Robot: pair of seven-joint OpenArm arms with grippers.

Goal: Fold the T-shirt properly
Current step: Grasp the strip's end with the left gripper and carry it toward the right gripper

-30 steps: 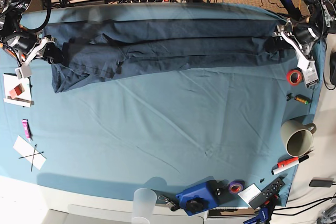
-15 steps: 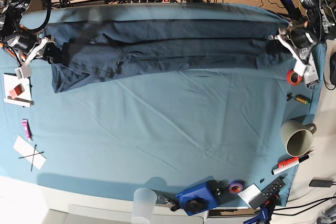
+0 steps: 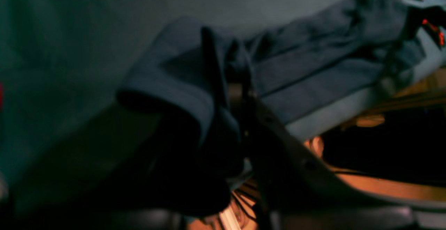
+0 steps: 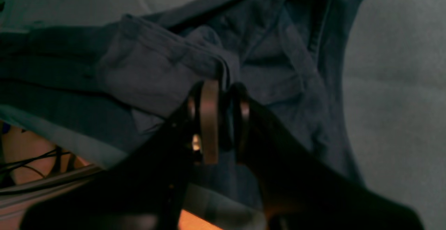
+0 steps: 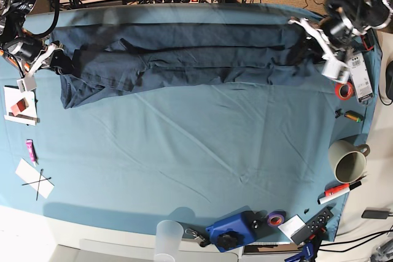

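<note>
Left gripper (image 5: 305, 42): jaws clamped on T-shirt (image 5: 184, 56) end nearest mug (image 5: 348, 159), fabric bunched between jaws. Right gripper (image 5: 54, 58): jaws pinched on opposite end, by shoulder. T-shirt: long narrow band along far edge of worktop (image 5: 184, 151), away from mug. Step judged: crosswise fold, end to end. Next move calls for: both pinches firm, mug-side end raised clear, carried over band, edges aligned before release.

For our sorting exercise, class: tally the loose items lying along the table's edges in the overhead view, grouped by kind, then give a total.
Tape rolls: 2, red and purple
Mug: 1
Clear cup: 1
Red marker: 1
Pink marker: 1
Remote: 1
Total: more than 7
</note>
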